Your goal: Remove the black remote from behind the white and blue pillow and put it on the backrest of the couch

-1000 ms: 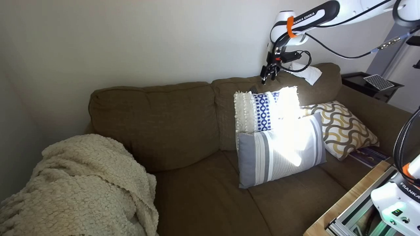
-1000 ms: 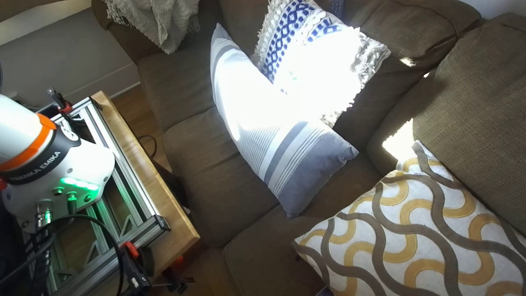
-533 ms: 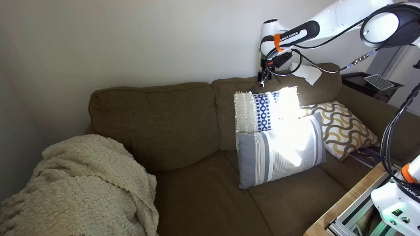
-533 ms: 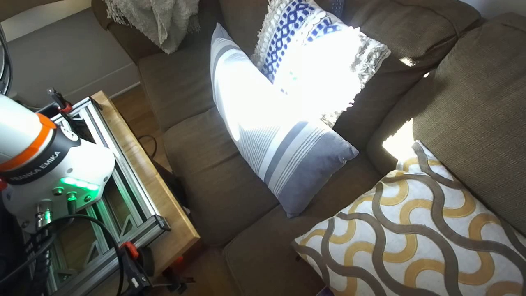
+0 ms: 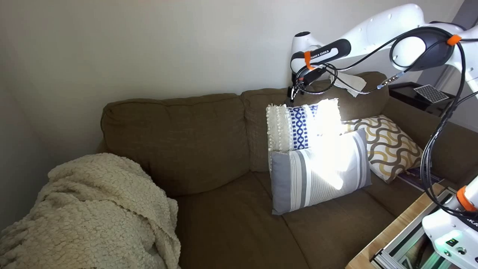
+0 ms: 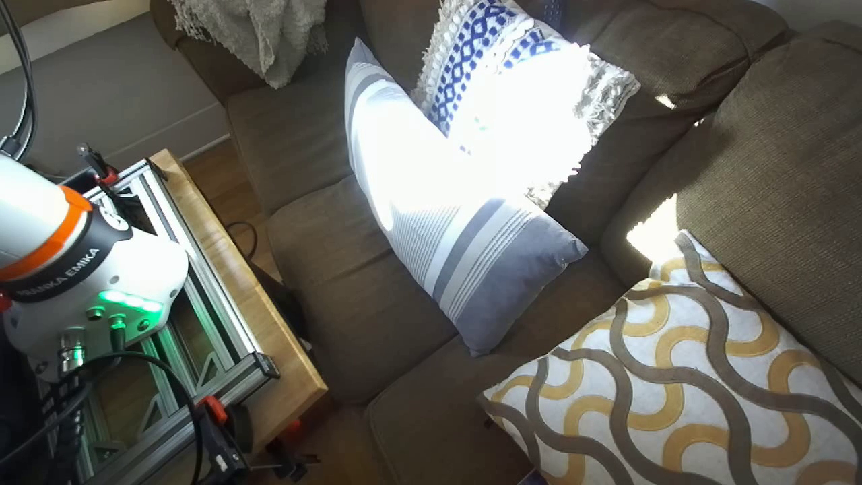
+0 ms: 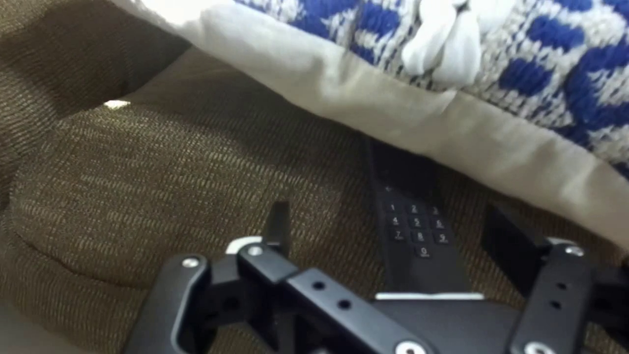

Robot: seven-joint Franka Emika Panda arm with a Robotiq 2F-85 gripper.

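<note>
- While its two fingers (image 7: 511, 246) stand wide apart, the tool (image 7: 390, 228) hangs by the top of the backrest of the couch (image 5: 227, 130).
- In the wrist view, the black remote (image 7: 413, 221) shows between the fingers. One finger is at 9 o'clock from it and one is at 3 o'clock, with a gap on each side. The 3 o'clock one looks nearer.
- The black remote has number buttons. Its top end points a bit before 12 o'clock and goes out of sight behind the white and blue pillow (image 7: 467, 83). Part of the tool hides its low end.
- In an exterior view, the white and blue pillow is between 5 and 6 o'clock from the tool, very near. Bright light hides much of it.
- A grey striped pillow (image 5: 317, 175) leans in front of it.
- A white cloth (image 5: 354, 81) lies on the backrest of the couch at 3 o'clock.
- A wavy-line pillow (image 5: 392, 149) is at 4 o'clock.
- A woolly blanket (image 5: 108, 209) is at 8 o'clock, well apart.
</note>
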